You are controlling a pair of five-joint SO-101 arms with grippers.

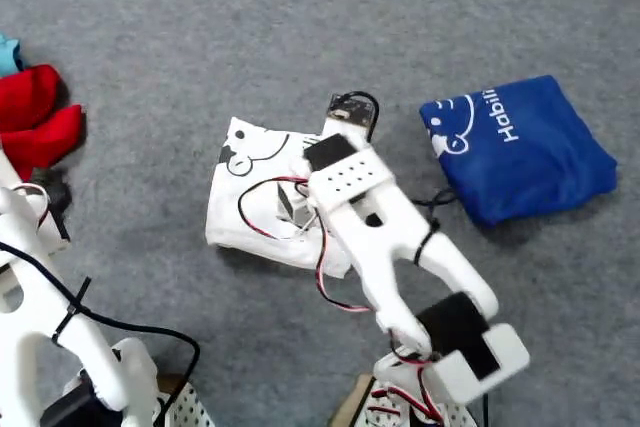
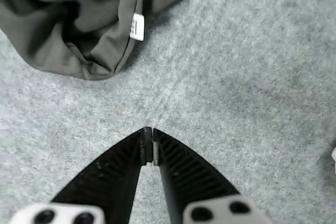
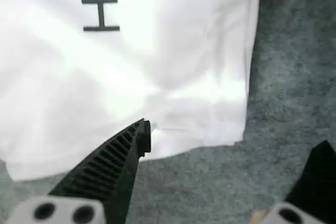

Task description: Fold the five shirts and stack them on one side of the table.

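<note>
White shirt (image 1: 226,217) mid-table, we have our right gripper (image 3: 234,136) over its edge, jaws apart, blue shirt (image 1: 520,152) folded at the right, red shirt (image 1: 35,117) at the left edge, our left gripper (image 2: 147,141) jaws together on nothing, above the table (image 2: 252,77) near a grey shirt (image 2: 68,19)

Your left gripper (image 2: 147,148) is pinched tight, fingertips touching; the left arm (image 1: 60,327) reaches out forward and to the left; your right arm (image 1: 395,237) is stretched well forward, wrist angled down; the right gripper (image 3: 231,150) has its jaws spread wide.
</note>
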